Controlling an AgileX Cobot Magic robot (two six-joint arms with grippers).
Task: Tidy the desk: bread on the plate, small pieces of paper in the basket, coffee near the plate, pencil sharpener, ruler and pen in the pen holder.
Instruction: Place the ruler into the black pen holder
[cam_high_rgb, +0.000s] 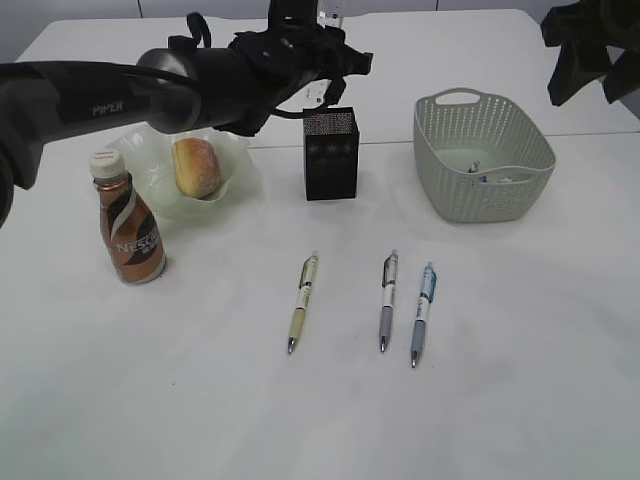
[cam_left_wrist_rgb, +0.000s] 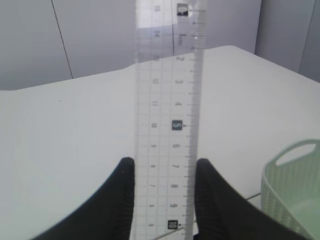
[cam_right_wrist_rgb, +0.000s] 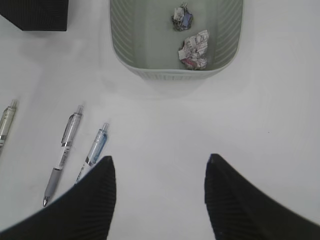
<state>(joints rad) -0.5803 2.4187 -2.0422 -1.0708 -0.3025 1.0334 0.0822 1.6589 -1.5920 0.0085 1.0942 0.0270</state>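
Ruler (cam_left_wrist_rgb: 167, 125) clamped between left fingers (cam_left_wrist_rgb: 117, 200) above pen holder (cam_high_rgb: 330, 153).

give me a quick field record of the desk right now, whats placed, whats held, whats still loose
bread: bread lies on the plate
coffee: coffee stands upright beside the plate
paper: two small pieces of paper in the basket
left gripper: left gripper shut on the ruler, raised above the pen holder
right gripper: right gripper open, empty, above the desk
loose: three pens on the desk
pencil sharpener: not seen
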